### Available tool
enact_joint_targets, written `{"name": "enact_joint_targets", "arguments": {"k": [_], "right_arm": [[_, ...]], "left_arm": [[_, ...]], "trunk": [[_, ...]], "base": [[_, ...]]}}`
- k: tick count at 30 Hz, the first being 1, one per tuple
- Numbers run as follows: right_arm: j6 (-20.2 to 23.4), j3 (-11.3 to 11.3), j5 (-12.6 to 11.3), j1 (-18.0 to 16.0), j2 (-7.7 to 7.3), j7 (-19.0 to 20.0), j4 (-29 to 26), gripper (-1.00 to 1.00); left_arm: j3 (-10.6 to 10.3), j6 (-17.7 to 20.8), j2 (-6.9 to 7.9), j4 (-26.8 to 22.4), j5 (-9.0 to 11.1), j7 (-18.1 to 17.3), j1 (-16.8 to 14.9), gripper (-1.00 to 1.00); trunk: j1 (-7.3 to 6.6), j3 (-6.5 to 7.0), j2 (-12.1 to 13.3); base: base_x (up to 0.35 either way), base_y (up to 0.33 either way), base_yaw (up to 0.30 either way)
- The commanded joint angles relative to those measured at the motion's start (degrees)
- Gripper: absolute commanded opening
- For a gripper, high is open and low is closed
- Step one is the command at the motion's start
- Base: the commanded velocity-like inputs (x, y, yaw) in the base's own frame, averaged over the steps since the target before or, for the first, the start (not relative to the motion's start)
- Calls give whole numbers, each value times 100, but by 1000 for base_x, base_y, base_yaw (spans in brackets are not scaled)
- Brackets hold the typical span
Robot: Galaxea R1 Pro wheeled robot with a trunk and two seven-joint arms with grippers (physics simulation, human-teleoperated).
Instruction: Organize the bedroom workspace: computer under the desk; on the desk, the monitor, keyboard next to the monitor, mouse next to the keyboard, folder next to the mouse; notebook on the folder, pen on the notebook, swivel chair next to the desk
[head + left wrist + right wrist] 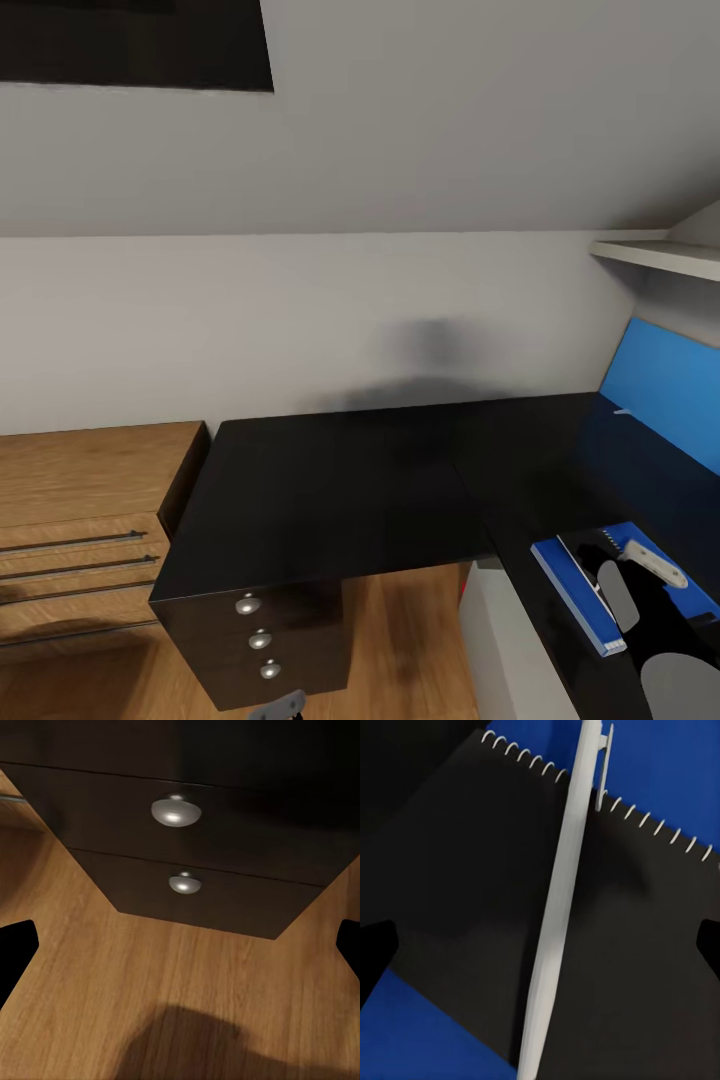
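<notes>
Blue folder (575, 590) partly hidden beneath notebook (472, 907) and pen (559, 907).

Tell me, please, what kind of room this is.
Probably a home study corner or bedroom workspace: a glossy black desk with knobbed drawers stands beside a wooden chest, and a pen lies on a spiral notebook over a blue folder.

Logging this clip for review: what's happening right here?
The right end effector hangs open over the stack at the desk's right end: the pen lies on the spiral-bound notebook, which sits on the blue folder. The left end effector, also open, is low by the desk's drawer unit, holding nothing.
</notes>
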Motion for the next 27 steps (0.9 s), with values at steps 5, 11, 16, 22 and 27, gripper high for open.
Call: {"name": "enact_joint_targets", "arguments": {"k": [5, 11, 16, 22, 27], "right_arm": [[22, -5, -51, -2, 19, -38, -322, 100], [34, -12, -51, 5, 30, -41, -522, 100], [49, -14, -53, 7, 33, -41, -575, 100], [82, -14, -60, 10, 45, -37, -690, 100], [136, -17, -68, 41, 246, -33, -1182, 100]], "left_arm": [[-46, -31, 4, -2, 56, 24, -10, 100], [-45, -18, 9, 9, 60, 13, -10, 100], [-45, -10, 12, 28, 66, 11, -10, 100], [-43, -7, 13, 41, 71, 10, -10, 100], [-46, 1, 13, 173, 84, 6, -10, 100]], "trunk": [[-21, 11, 35], [-153, 119, 276], [-263, 209, 476], [-395, 316, 717], [-483, 388, 877]], "base": [[0, 0, 0], [0, 0, 0], [0, 0, 0], [0, 0, 0], [0, 0, 0]]}}
